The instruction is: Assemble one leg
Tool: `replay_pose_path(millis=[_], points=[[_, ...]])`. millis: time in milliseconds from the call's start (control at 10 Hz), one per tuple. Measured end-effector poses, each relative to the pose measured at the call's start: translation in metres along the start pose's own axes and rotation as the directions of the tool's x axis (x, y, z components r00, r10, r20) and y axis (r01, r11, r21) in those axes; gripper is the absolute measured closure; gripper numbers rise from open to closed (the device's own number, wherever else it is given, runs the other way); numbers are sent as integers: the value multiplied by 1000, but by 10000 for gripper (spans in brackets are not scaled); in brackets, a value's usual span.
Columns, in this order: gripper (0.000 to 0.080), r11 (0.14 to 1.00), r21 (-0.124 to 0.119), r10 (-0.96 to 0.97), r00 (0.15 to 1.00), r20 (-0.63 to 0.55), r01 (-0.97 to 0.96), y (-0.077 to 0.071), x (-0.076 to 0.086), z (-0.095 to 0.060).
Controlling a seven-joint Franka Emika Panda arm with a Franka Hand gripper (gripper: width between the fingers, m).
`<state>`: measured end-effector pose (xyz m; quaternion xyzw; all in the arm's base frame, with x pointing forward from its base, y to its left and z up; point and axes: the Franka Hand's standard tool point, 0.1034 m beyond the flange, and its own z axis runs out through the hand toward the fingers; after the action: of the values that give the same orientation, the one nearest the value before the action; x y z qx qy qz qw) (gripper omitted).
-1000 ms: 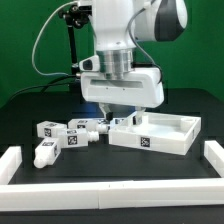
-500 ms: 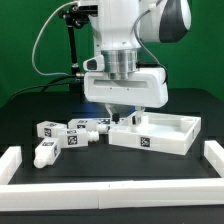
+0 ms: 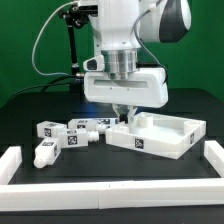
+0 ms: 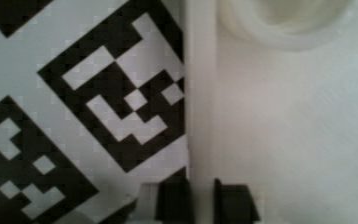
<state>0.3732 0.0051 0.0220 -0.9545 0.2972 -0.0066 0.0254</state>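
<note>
Several small white tagged legs lie in a loose group on the black table at the exterior view's left: one (image 3: 47, 130), another (image 3: 78, 128), a third (image 3: 99, 127) and one nearer the front (image 3: 45, 153). My gripper (image 3: 122, 109) is down at the back left corner of the large white tray-shaped part (image 3: 165, 140), close to the legs. In the wrist view my gripper (image 4: 197, 190) shows two dark fingers (image 4: 167, 198) closed either side of the tray's thin rim (image 4: 186, 90). Tags fill one side.
Low white rails border the table at the exterior view's left (image 3: 10, 163), right (image 3: 213, 155) and front (image 3: 110, 197). A round socket (image 4: 309, 20) shows on the tray's inner face. A black stand with cables (image 3: 70, 45) is behind the arm.
The tray has shifted and turned slightly under my gripper, its right end swinging toward the front right. The legs have not moved.
</note>
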Motion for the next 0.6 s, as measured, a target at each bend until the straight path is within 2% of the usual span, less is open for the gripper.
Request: replay_pose_path(millis=[100, 200, 300, 400, 500, 600], points=[[750, 998, 8, -61, 998, 13, 61, -2, 7, -3], [750, 994, 31, -109, 993, 39, 108, -7, 17, -15], [750, 983, 50, -177, 983, 48, 175, -12, 35, -31], [750, 965, 55, -256, 966, 16, 255, -16, 58, -43], [748, 956, 60, -289, 957, -3, 288, -19, 68, -46], [748, 960, 56, -274, 962, 9, 273, -17, 61, -42]])
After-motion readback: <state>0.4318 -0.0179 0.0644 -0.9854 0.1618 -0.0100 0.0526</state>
